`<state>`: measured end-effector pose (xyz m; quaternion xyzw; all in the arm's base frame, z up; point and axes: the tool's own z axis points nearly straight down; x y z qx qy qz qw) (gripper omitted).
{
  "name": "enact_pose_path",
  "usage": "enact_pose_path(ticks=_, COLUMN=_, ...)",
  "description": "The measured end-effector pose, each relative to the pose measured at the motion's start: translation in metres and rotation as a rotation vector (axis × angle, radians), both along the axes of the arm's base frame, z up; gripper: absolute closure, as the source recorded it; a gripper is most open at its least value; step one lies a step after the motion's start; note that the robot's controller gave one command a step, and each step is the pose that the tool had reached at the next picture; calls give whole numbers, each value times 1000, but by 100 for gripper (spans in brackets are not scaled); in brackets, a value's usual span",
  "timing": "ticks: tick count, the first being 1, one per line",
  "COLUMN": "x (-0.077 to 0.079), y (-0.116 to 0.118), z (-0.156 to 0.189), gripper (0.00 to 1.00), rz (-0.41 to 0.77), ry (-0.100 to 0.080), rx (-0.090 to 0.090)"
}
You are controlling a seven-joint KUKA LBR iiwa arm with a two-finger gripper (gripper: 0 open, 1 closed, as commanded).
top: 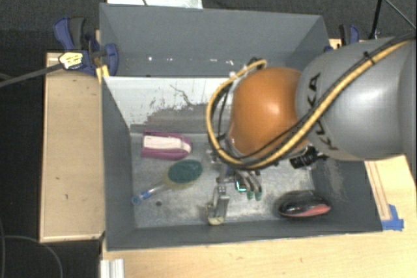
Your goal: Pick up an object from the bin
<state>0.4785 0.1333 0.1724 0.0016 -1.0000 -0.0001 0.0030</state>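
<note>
Since orange dome-shaped wrist cover (264,111) hides most of gripper (242,187), whether clenched or released cannot be told. Gripper low over mid-floor of grey metal bin (120,159). Small grey-and-cream piece just near-left is one of its fingers. Black-and-red oval thing (303,207) to right; green round brush (184,172) and pink-white oblong block (166,145) to left.

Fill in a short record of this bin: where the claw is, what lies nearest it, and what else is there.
claw: low over the floor of the grey bin, centre-front, under the arm's orange cover
nearest: green brush to the left and black-and-red oval thing to the right
right of claw: black-and-red oval thing
left of claw: round green brush with a blue handle
far left: pink-and-white thing
held: nothing that can be seen
</note>
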Motion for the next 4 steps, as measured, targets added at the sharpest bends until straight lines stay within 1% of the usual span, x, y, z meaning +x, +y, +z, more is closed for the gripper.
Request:
enact_pose_path(ticks=1, x=60, y=51, z=-104, gripper=0, rz=545, ry=-8, rx=4)
enact_pose_path(ticks=2, x=69, y=48, z=-71, gripper=0, rz=284, ry=-13, rx=3)
enact_pose_path(ticks=3, x=72, y=35, z=-72, gripper=0, rz=201, ry=-8, rx=2)
enact_pose_path(ticks=4, x=67, y=104, z=-102, gripper=0, rz=326, ry=-10, rx=5)
